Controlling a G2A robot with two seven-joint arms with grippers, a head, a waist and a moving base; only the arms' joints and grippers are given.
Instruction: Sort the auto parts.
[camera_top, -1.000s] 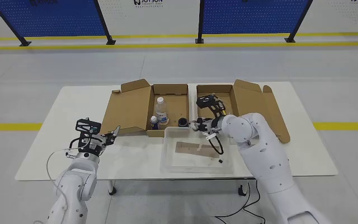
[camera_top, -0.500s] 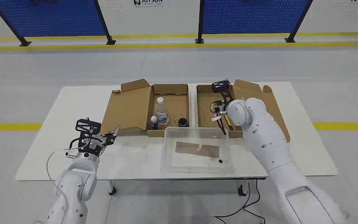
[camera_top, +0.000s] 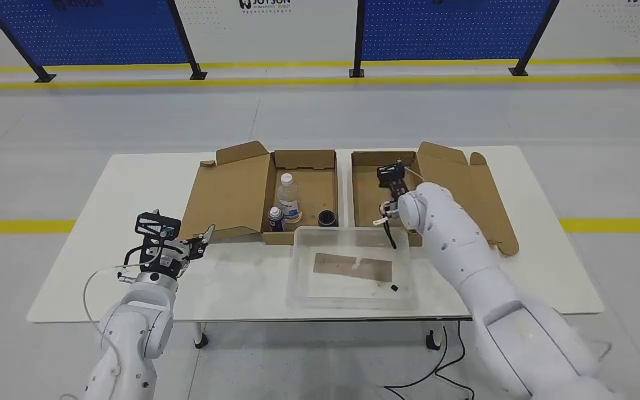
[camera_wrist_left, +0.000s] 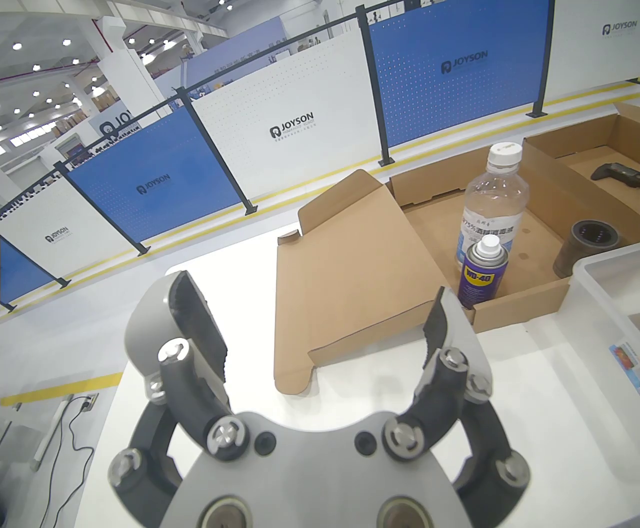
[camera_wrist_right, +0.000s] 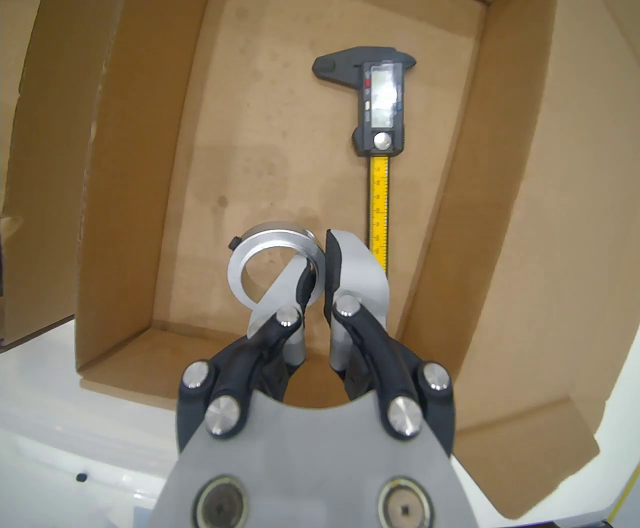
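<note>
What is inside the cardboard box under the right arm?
A caliper lies flat in the box. The right end effector holds a metal ring there, hiding the floor beneath it.

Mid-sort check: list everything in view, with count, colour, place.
table: 1, white, under everything
left box: 1, brown, open, table's far side
right box: 1, brown, open, beside it
bottle: 1, clear, upright in left box
spray can: 1, blue-yellow, left box
cylinder: 1, black, left box
caliper: 1, black-yellow, flat in right box
metal ring: 1, silver, held over right box
bin: 1, clear, nearer than the boxes
left gripper: 1, open, over table's left side
right gripper: 1, shut on metal ring
</note>
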